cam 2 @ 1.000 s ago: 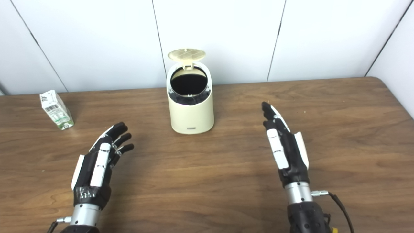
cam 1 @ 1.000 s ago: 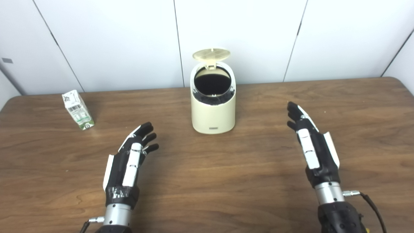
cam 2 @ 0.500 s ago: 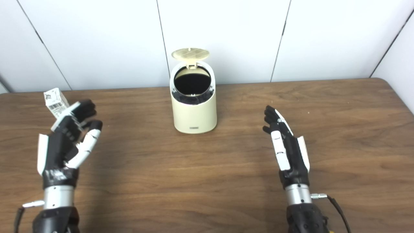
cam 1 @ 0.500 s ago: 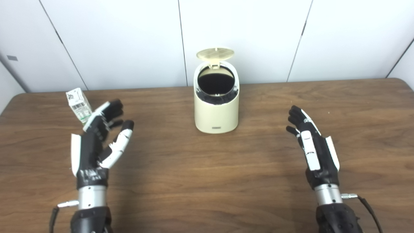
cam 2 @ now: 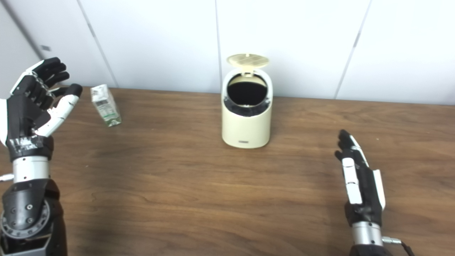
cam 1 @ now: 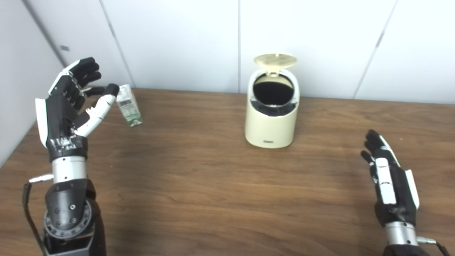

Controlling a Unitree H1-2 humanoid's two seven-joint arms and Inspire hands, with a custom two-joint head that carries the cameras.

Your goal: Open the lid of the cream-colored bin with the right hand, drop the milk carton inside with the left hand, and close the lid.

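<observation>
The cream-colored bin (cam 1: 272, 121) stands at the back middle of the wooden table (cam 1: 199, 185), its round lid (cam 1: 275, 60) tipped up and the dark inside showing. A small white and green milk carton (cam 1: 129, 106) stands at the back left, leaning a little. My left hand (cam 1: 69, 106) is raised just left of the carton, open, fingers spread, thumb tip close to the carton's top; I cannot tell if it touches. My right hand (cam 1: 391, 183) hovers low over the table at the front right, open and flat, holding nothing.
White wall panels (cam 1: 177, 39) run behind the table, and a side wall (cam 1: 14, 81) closes in at the far left. Bare wood lies between the carton and the bin and across the front middle.
The camera has swung left, shifting the whole scene right. My left hand has risen and reached forward to the carton's side. The right hand has stayed low and open.
</observation>
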